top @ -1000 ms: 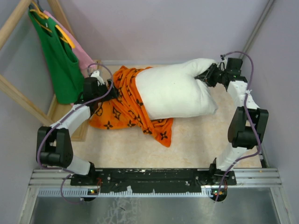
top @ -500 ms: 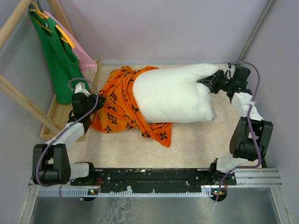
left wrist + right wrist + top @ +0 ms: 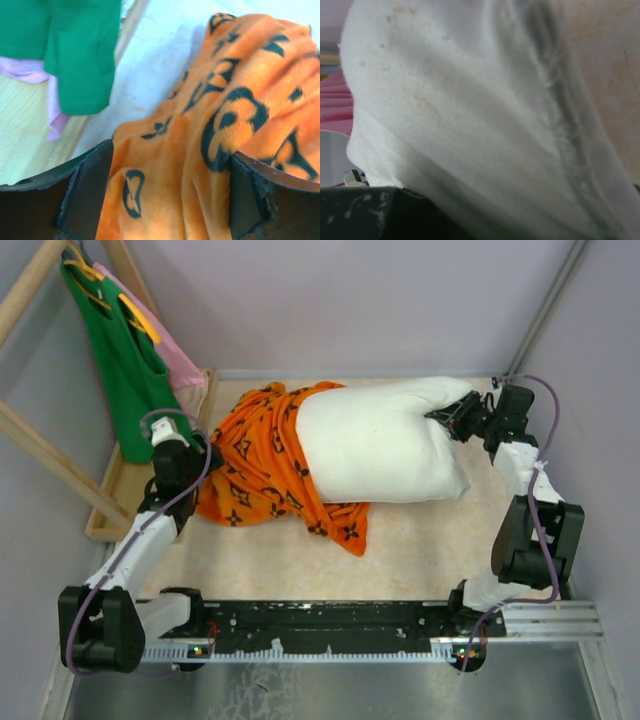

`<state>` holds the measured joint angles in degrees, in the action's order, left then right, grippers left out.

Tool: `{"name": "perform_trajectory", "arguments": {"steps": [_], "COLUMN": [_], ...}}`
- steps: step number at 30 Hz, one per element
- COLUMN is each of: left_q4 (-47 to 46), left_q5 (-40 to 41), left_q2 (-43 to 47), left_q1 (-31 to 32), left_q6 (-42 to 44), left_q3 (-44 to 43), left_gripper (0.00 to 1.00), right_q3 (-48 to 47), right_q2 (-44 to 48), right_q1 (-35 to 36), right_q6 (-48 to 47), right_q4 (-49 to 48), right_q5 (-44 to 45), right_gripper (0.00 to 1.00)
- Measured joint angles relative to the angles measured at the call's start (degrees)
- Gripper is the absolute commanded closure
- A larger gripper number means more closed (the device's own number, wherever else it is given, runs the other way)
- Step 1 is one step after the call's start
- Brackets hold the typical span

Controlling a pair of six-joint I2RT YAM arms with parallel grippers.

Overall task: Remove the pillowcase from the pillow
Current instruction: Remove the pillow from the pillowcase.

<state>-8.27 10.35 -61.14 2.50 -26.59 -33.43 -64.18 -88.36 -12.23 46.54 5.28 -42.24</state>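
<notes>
Your left gripper (image 3: 203, 462) sits at the left edge of the pillowcase (image 3: 255, 465), well above the table (image 3: 420, 540). In the left wrist view its fingers (image 3: 87, 195) stand well apart, and a thick fold of the orange cloth (image 3: 225, 100) fills the gap and touches both inner faces. You cannot tell from this whether they are pressing on it or only lying around it. The pillowcase is bunched in a heap across the left half of the table. It covers only the left end of the pillow (image 3: 375, 445), and one flap trails toward you under the pillow's near edge. Most of the pillow lies bare to the right, its long side running left to right. Your right gripper (image 3: 452, 420) is clamped on the pillow's far right corner, which bulges around the jaws. The right wrist view shows the white cloth (image 3: 445, 100) stretched tight against a dark finger (image 3: 370, 212). Beyond the left gripper, the green top (image 3: 125, 360) and pink garment (image 3: 180, 365) hang clear of the pillowcase
</notes>
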Motion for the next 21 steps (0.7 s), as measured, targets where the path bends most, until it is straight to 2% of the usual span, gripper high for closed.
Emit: {"name": "perform_trajectory", "arguments": {"steps": [5,10,15,17,21], "left_q4": [9.0,13.5,12.1,12.0,10.8], "left_q5": [7.2,5.9,0.9,1.9,5.3], "left_q2": [-4.9,-8.6,-11.4,-13.2,-16.8], "left_q1": [12.8,23.3,25.2,25.1,23.6], "left_q6": [4.7,7.8,10.3,10.7,11.9], "left_q3": [-12.4,-23.4,-21.9,-20.2,-16.5], "left_gripper": [0.06,0.02,0.03,0.06,0.16], "right_q3": [0.0,0.0,0.7,0.9,0.9], "right_q2": [1.5,2.9,3.0,3.0,3.0], "right_q1": [0.6,0.5,0.6,0.6,0.6], "right_q6": [-1.1,-1.9,-2.1,-2.4,-3.3], "right_q4": [0.7,1.3,0.7,0.8,0.9], "right_q5": [4.8,8.2,9.7,9.8,9.9], "right_gripper": [1.0,1.0,1.0,1.0,1.0]}}
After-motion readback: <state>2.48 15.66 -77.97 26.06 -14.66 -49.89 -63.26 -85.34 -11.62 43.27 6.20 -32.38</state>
